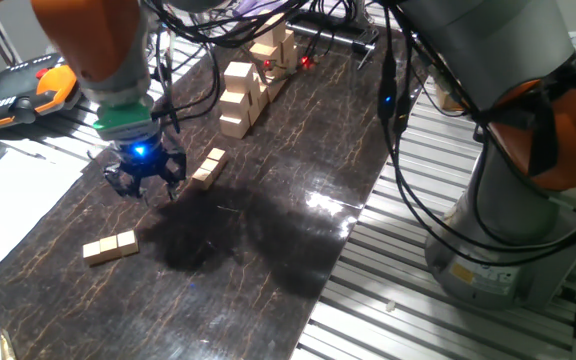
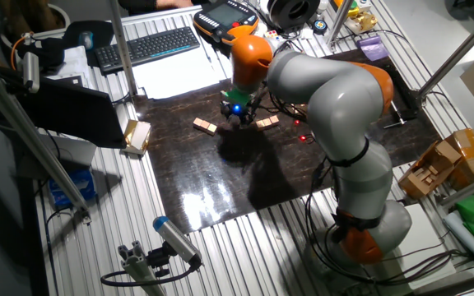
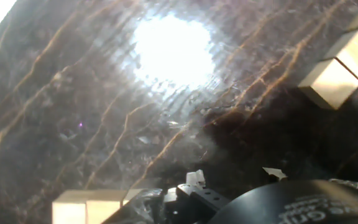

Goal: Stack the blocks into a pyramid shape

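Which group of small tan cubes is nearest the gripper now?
The short row just beside the gripper, toward the tall stepped stack; the other row lies farther off.

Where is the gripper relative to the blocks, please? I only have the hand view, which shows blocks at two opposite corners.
Observer: The gripper is over bare table between two groups: three blocks lying side by side, and a second short row on its other side.
Operator: Is anything stacked yet?
Observer: No. From the fixed views, both small groups lie flat in a single layer.
Operator: Is anything else close by?
Observer: Yes. A stepped stack of larger blocks stands just beyond the second short row, further along the table.
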Robot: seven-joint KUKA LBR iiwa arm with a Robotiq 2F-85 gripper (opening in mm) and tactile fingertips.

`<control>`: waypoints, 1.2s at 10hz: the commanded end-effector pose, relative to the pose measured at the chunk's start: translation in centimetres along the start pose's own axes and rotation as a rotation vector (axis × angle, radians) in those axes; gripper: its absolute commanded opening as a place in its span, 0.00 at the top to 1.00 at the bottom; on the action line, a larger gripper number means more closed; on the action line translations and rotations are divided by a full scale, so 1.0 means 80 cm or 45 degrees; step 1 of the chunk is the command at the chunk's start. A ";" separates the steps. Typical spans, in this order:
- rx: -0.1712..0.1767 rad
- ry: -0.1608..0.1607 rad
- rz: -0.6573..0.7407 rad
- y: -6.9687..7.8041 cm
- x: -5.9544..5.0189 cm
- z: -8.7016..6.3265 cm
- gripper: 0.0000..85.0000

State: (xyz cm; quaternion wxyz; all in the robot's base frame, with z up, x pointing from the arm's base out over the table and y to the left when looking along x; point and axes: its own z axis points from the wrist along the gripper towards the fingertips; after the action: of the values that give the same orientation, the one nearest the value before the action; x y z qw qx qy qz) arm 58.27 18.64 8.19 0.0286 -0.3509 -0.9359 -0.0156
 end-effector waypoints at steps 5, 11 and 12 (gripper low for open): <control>0.085 -0.065 -0.626 0.000 0.000 0.000 0.47; 0.084 0.093 -0.543 0.056 0.032 0.005 0.42; 0.090 0.103 -0.539 0.064 0.040 0.006 0.42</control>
State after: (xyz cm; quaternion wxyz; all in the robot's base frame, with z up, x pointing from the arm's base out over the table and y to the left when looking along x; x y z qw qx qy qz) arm 59.26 23.35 7.96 0.0761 -0.1543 -0.9851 -0.0033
